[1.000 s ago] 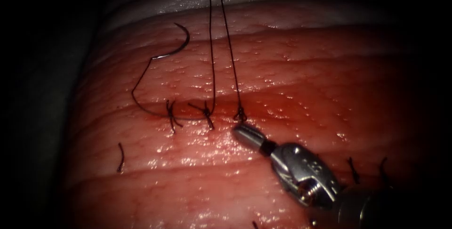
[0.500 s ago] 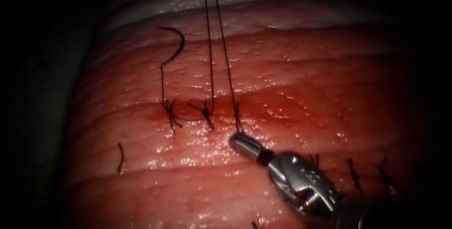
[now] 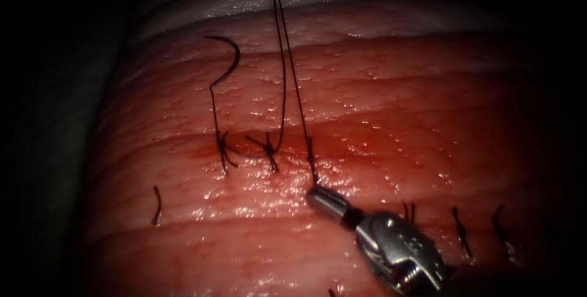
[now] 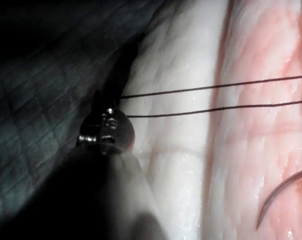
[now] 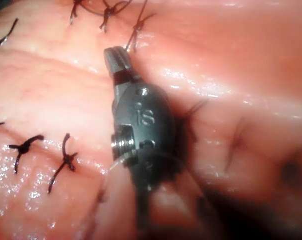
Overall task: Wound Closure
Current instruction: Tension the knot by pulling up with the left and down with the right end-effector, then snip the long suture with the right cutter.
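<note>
Endoscope view: curved needle [image 3: 227,58] free; right tool [image 3: 325,200] seemingly grips thread [image 3: 293,77].

Wet tissue, dark thread, bright metal tools

The tissue [image 3: 379,120] is glossy and wet, finely pebbled, with red fluid [image 3: 342,141] shining along the cut. The thread [image 3: 287,58] is thin, dark and matt, as are its knots [image 3: 268,148]. The needle [image 3: 227,58] is smooth dark metal. The right tool [image 3: 321,197] is polished metal, its jaws ridged; the left tool [image 4: 108,127] is shiny metal.
</note>
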Tool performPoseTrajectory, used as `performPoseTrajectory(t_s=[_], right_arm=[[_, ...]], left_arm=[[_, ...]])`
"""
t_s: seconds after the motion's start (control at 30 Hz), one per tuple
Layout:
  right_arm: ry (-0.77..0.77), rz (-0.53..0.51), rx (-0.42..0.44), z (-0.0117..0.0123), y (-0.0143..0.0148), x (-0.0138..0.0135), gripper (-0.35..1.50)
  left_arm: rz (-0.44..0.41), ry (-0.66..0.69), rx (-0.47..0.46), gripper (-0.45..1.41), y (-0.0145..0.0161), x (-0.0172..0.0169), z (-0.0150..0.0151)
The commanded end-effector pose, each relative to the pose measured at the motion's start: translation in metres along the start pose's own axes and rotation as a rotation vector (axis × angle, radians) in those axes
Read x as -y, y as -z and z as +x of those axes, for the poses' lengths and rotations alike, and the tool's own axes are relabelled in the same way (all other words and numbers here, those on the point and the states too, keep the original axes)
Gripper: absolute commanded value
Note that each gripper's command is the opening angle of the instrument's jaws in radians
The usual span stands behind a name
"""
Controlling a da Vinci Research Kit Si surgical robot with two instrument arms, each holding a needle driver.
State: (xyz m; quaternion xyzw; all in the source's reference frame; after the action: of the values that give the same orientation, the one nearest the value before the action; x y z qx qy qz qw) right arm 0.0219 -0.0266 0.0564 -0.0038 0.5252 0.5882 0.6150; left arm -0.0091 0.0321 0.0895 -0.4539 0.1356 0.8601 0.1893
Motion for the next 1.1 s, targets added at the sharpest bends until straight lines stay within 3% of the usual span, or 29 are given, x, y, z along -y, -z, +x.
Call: performPoseTrajectory(t_s=[0.03,0.1,0.17,0.33,0.37,0.4,0.5,0.57,0.73,0.83,0.93,1.1], right_arm=[[0.029,0.003,0.0,0.0001,-0.0003,-0.0001,0.34],[0.023,0.006,-0.001,0.0011,0.0001,-0.0002,0.44],[0.016,0.012,-0.012,0.0019,0.0006,-0.0002,0.71],[0.012,0.024,-0.021,0.0044,0.002,0.0,0.93],[0.025,0.025,-0.015,0.0053,0.0023,0.0001,0.89],[0.025,0.025,-0.015,0.0053,0.0023,0.0001,0.89],[0.029,0.027,-0.012,0.0066,0.0025,0.0,0.59],[0.024,0.009,-0.009,0.0072,0.0022,-0.0002,0.49],[0.022,-0.043,0.06,0.0081,-0.0004,-0.0016,0.49],[0.024,-0.06,0.082,0.0079,-0.0015,-0.0022,0.54],[0.015,-0.077,0.104,0.0072,-0.0031,-0.0028,0.88],[0.016,-0.1,0.117,0.0064,-0.0054,-0.0033,0.79]], left_arm=[[-0.015,-0.006,0.002,-0.45,-0.0001,-0.0001,0.0003],[-0.037,0.004,0.008,-0.45,0.0016,-0.001,0.001],[-0.048,0.017,0.011,-0.45,0.0035,-0.0019,0.0016],[-0.089,0.025,0.024,-0.45,0.0098,-0.0041,0.0042],[-0.1,0.029,0.033,-0.45,0.0126,-0.0049,0.0056],[-0.1,0.029,0.033,-0.45,0.0126,-0.0049,0.0056],[-0.094,0.046,0.037,-0.45,0.0162,-0.0058,0.0077],[-0.079,0.052,0.033,-0.45,0.0187,-0.0064,0.0095],[-0.06,0.015,0.007,-0.45,0.0249,-0.0086,0.0146],[-0.064,0.003,-0.01,-0.45,0.0265,-0.0096,0.0163],[-0.069,-0.015,-0.02,-0.45,0.0284,-0.0109,0.0186],[-0.077,-0.026,-0.049,-0.45,0.0307,-0.0122,0.0225]])
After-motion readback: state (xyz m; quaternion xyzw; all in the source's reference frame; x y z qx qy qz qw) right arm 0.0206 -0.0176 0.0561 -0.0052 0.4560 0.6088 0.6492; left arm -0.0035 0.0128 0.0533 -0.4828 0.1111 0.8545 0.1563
